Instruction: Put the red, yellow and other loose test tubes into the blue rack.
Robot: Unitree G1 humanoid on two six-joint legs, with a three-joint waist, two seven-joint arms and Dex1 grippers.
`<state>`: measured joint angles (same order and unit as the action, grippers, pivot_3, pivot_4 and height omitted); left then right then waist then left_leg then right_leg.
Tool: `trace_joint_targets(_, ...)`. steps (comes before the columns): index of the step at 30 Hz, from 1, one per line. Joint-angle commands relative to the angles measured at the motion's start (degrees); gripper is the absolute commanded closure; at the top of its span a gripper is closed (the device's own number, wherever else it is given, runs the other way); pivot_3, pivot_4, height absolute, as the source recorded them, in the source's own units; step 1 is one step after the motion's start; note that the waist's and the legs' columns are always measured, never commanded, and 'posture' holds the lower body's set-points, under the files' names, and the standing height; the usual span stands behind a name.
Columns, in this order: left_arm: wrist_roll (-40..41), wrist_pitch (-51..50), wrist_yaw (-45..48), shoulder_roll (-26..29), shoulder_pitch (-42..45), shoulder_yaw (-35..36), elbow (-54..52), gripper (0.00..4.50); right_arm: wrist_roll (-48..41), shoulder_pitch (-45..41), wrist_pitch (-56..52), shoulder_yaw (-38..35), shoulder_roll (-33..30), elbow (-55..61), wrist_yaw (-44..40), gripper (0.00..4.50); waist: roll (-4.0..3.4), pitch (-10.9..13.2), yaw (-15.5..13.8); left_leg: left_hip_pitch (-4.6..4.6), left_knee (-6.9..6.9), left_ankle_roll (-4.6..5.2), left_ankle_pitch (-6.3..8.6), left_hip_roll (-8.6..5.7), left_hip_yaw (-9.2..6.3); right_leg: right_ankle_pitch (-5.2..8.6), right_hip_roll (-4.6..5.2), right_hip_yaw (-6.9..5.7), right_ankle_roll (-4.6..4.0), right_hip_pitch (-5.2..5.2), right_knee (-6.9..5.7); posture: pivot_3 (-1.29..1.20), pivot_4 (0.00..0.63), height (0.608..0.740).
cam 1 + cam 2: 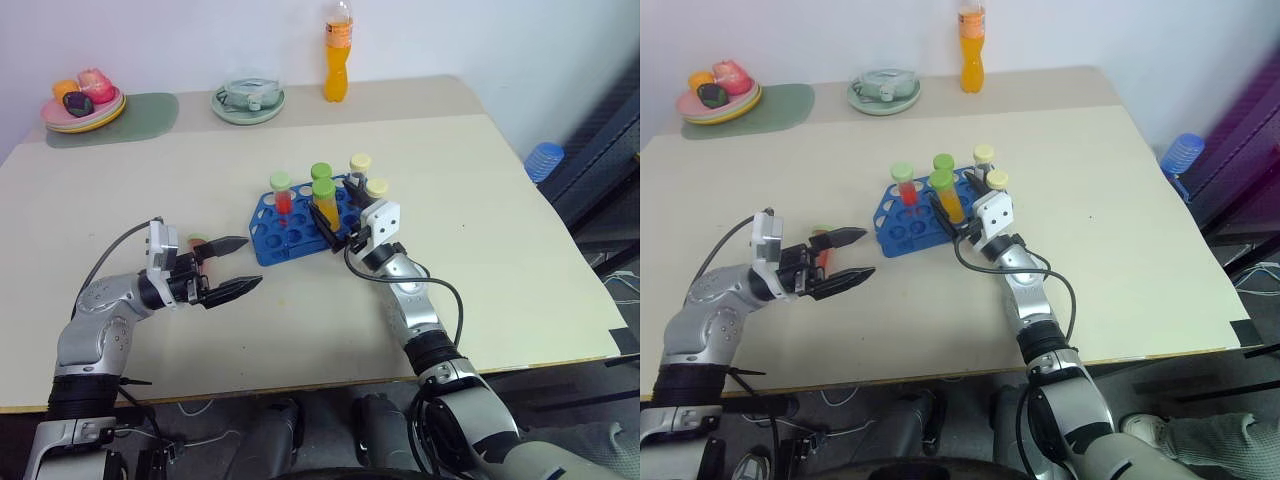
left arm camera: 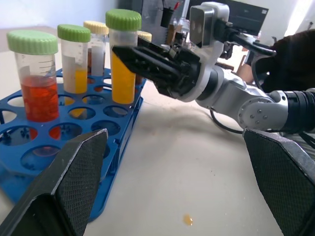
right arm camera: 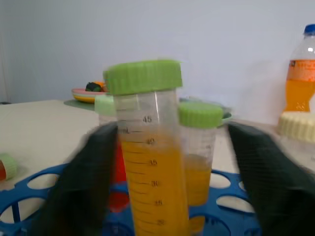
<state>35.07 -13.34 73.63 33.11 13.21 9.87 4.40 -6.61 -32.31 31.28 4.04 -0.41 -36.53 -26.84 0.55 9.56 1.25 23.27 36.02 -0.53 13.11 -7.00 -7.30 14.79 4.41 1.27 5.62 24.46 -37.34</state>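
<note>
A blue rack (image 1: 290,225) sits near the middle of a pale surface (image 1: 480,260), holding 5 capped test tubes upright. One green-capped tube holds red liquid (image 1: 282,195), another green-capped tube holds yellow-orange liquid (image 1: 324,200), a third green-capped tube (image 1: 320,173) stands behind them, and 2 cream-capped tubes (image 1: 360,165) stand at the rack's far right end. The lower parts of the tubes are hidden inside the rack holes.

The right hand (image 1: 340,238) is at the rack's right end, its 2 black fingers spread wide on either side of the yellow-orange tube without closing on it; in the right wrist view the fingers (image 3: 88,182) are blurred and flank that tube with clear gaps.

One loose tube (image 1: 199,241) with a green cap lies on the surface left of the rack. It is mostly hidden behind the left hand (image 1: 240,268), so its contents are hard to make out beyond a hint of red. The left hand hovers just beside it, fingers spread wide and holding nothing, pointing toward the rack.

At the far edge stand an orange drink bottle (image 1: 338,50), a plate of toy food (image 1: 82,105) on a green mat (image 1: 150,115), and a green dish (image 1: 248,98).
</note>
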Motion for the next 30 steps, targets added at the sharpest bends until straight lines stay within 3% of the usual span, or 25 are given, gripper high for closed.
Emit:
trace_joint_targets(1,1.41,-0.22,-0.42,0.49,0.18,1.55,-1.59,0.0,1.95,-0.96,2.39,-0.07,0.25,0.22,2.01,0.06,0.0,0.0,-0.05,0.0,0.0,0.0,0.0,0.0,0.0,0.0,0.0,0.0,0.0,0.0,0.0,0.0,0.15,0.74)
trace_joint_targets(9,3.6,-1.23,-3.45,-0.86,0.36,3.29,-2.38,0.0,2.78,0.15,1.73,-0.51,-2.98,3.67,2.18,0.06,0.0,0.0,-0.09,0.0,0.02,0.0,0.0,0.0,0.0,0.0,0.0,0.0,0.0,-0.01,0.0,0.0,0.15,0.74)
trace_joint_targets(19,12.14,-7.39,-18.74,-4.84,4.82,11.83,-4.53,0.0,-0.26,13.02,-10.65,1.28,-12.43,27.29,-5.69,0.06,0.02,-0.01,-0.41,0.01,0.08,0.01,0.0,-0.02,-0.01,0.0,0.03,0.0,0.01,-0.04,0.0,0.0,0.15,0.74)
trace_joint_targets(25,15.2,-18.03,-34.17,-2.81,5.75,14.55,-8.86,0.0,-7.06,24.02,-27.32,-0.71,-23.1,45.27,-12.05,0.06,0.03,-0.01,-0.46,0.03,0.11,0.37,0.22,-0.01,-0.01,0.0,0.03,0.0,0.01,-0.05,0.01,0.0,0.15,0.74)
trace_joint_targets(30,16.14,-33.78,-55.69,0.64,6.35,17.15,-15.22,0.0,-17.43,24.83,-42.02,-6.17,-32.32,57.51,-15.88,0.06,0.06,-0.01,-0.54,0.02,0.13,0.39,0.23,0.01,-0.02,0.0,0.03,0.02,0.01,-0.06,-0.03,0.0,0.15,0.74)
